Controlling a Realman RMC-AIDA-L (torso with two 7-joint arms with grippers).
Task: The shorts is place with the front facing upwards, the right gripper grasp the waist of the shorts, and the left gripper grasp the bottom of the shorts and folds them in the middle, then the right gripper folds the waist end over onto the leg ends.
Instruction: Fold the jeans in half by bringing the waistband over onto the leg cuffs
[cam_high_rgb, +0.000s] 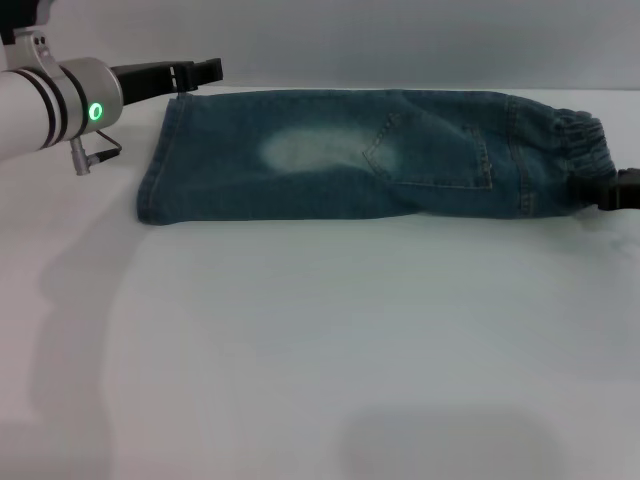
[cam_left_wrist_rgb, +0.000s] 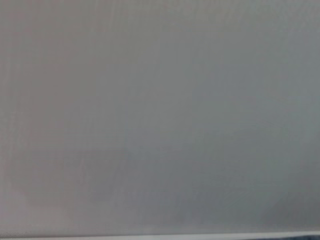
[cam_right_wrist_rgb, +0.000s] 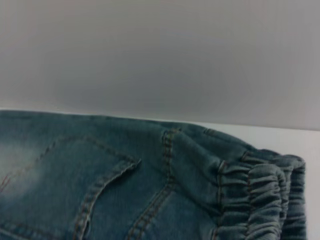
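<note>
The blue-green denim shorts lie folded lengthwise along the back of the white table. One pale patch and a stitched pocket face up. The leg ends point left and the gathered waist points right. My left gripper hovers at the far corner of the leg hem, on its white arm with the green light. At the right edge, only a black part of my right gripper shows, against the waistband's near corner. The right wrist view shows the ruffled waist and pocket seams close up.
A pale wall rises just behind the table's far edge, close to the shorts. The left wrist view shows only plain grey surface. Bare table stretches in front of the shorts.
</note>
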